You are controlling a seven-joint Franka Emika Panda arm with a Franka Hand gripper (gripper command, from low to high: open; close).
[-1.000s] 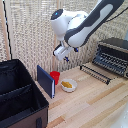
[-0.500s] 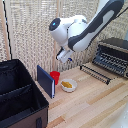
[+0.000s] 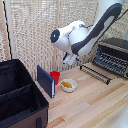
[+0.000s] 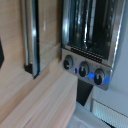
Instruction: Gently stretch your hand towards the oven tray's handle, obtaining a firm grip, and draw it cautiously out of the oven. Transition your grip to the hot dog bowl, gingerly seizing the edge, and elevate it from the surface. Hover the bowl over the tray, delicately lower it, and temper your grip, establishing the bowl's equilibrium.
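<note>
The oven (image 3: pixel 113 55) stands at the exterior view's right, dark-cased with a silvery front; the wrist view shows its front and several knobs (image 4: pixel 84 69). A long thin dark bar, the tray's handle (image 3: pixel 95 73), lies out in front of the oven above the table; it also shows in the wrist view (image 4: pixel 30 37). The white hot dog bowl (image 3: pixel 68 85) with a yellow food piece sits on the table. My gripper (image 3: pixel 70 59) hangs in the air above and behind the bowl, to the left of the handle, touching nothing. Its fingers are too small to read here and are out of the wrist view.
A red cup (image 3: pixel 55 76) stands just behind the bowl, next to an upright blue panel (image 3: pixel 46 81). A large black box (image 3: pixel 19 97) fills the exterior view's left. A woven screen (image 3: pixel 35 30) backs the wooden table (image 3: pixel 95 102).
The arm's wrist has come lower toward the table over the last second. The bowl, cup, oven and bar have not moved.
</note>
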